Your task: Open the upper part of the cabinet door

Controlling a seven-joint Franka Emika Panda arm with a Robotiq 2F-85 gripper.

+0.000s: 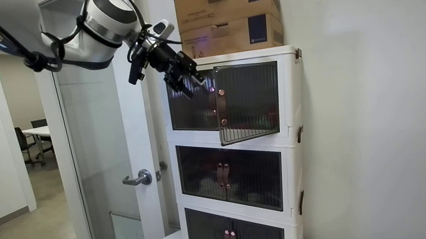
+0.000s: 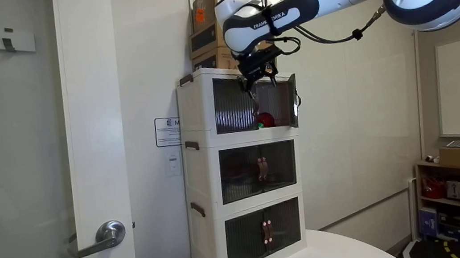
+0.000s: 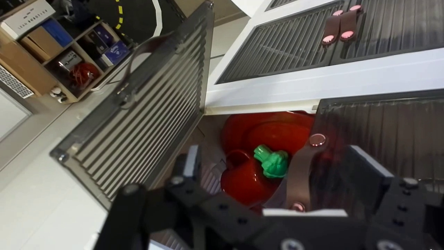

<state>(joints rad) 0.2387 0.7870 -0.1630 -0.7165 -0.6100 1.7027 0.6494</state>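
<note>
Upper door (image 1: 249, 99): topmost of three on the white cabinet (image 2: 200, 173); its open leaf (image 3: 149, 121) stands swung well outward (on the picture's right in both exterior views), while its closed leaf (image 3: 388, 132) sits flat in place.
Strap (image 3: 300, 173): brown with pinkish studs, on the closed leaf; the open leaf carries one alike.
Gripper (image 1: 196, 88): at the upper door's height, near the closed leaf, slanting downward; whether it touches, I cannot tell.
Fingers (image 3: 191, 163): spread wide apart; in the wrist view one shows in front of the closed leaf.
Compartment (image 3: 213, 130): seen past the open leaf, it holds red ware (image 3: 291, 130) and a green broccoli shape (image 3: 274, 165).
Lower doors (image 2: 241, 174): both dark pairs closed, straps (image 2: 261, 169) side by side at the middle.
Table (image 2: 342, 252): white, rounded at the edge, under the upright cabinet.
Boxes (image 1: 227, 33): brown cardboard, stacked on the cabinet's top.
Arm (image 2: 307, 5): held high, a black tie (image 2: 271, 19) across its lettering.
Glass door (image 1: 98, 148): near the cabinet, with a metal lever (image 1: 137, 180).
Shelf (image 2: 443, 201): well apart from the cabinet, with a red bundle (image 2: 434, 186) in an upper slot.
</note>
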